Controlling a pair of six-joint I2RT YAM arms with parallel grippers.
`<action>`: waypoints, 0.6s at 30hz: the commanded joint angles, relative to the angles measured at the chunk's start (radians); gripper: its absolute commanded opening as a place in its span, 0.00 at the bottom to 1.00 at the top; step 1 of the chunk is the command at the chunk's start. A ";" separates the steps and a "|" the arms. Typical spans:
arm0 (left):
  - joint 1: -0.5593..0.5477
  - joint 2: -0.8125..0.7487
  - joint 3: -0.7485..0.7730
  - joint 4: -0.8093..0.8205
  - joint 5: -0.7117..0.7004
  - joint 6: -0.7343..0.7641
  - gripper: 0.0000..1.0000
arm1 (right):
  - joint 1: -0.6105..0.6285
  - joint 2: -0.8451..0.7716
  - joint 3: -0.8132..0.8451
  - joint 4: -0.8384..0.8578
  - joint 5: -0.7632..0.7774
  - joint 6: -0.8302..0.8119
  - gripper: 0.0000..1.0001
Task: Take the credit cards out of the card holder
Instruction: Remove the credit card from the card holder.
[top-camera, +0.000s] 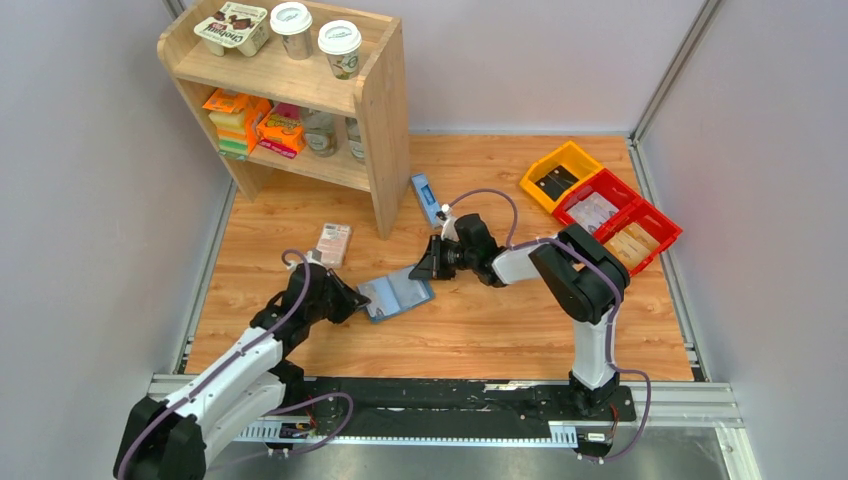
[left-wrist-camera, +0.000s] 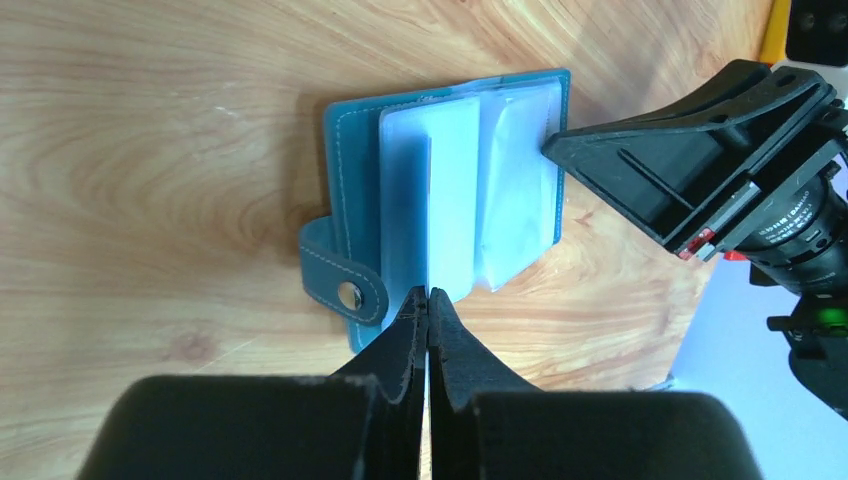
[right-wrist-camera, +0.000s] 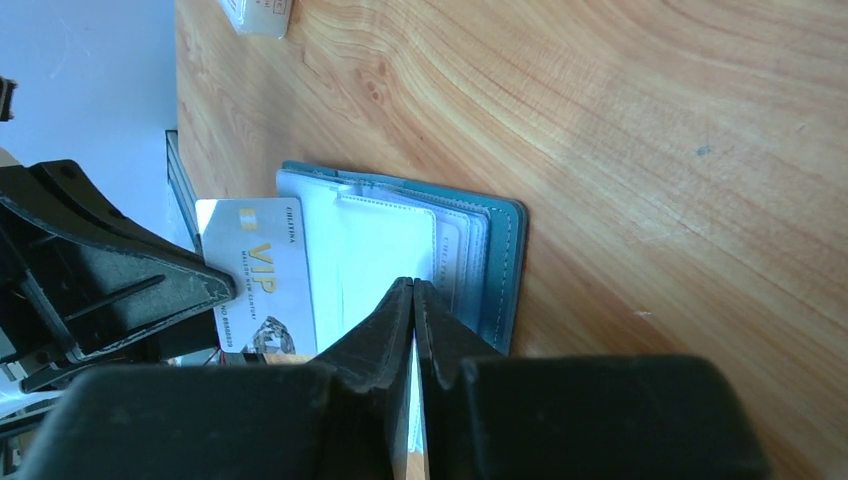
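Observation:
The teal card holder (top-camera: 397, 294) lies open on the wooden table, its snap tab (left-wrist-camera: 345, 275) toward my left arm and its clear pocket sleeves (left-wrist-camera: 510, 190) fanned up. A white credit card (right-wrist-camera: 262, 285) printed "VIP" sticks out of the holder's left side. My left gripper (left-wrist-camera: 428, 293) is shut on that card's end and shows it edge-on. From the other side, my right gripper (right-wrist-camera: 413, 282) is shut on a thin pale sleeve of the holder (right-wrist-camera: 505, 270). More cards show faintly inside the sleeves.
A wooden shelf (top-camera: 300, 100) with cups and packets stands at the back left. A blue-and-white box (top-camera: 425, 198) and a pink patterned pack (top-camera: 333, 243) lie near it. Yellow (top-camera: 560, 172) and red bins (top-camera: 620, 220) sit at the right.

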 joint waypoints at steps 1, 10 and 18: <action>-0.001 -0.090 0.048 -0.118 -0.061 0.056 0.00 | -0.006 -0.010 0.000 -0.184 0.084 -0.076 0.10; -0.001 -0.292 0.010 0.094 -0.102 0.016 0.00 | -0.007 -0.178 0.066 -0.257 0.082 -0.080 0.31; -0.001 -0.288 -0.010 0.383 -0.102 -0.076 0.00 | -0.006 -0.398 0.055 -0.245 0.131 0.013 0.61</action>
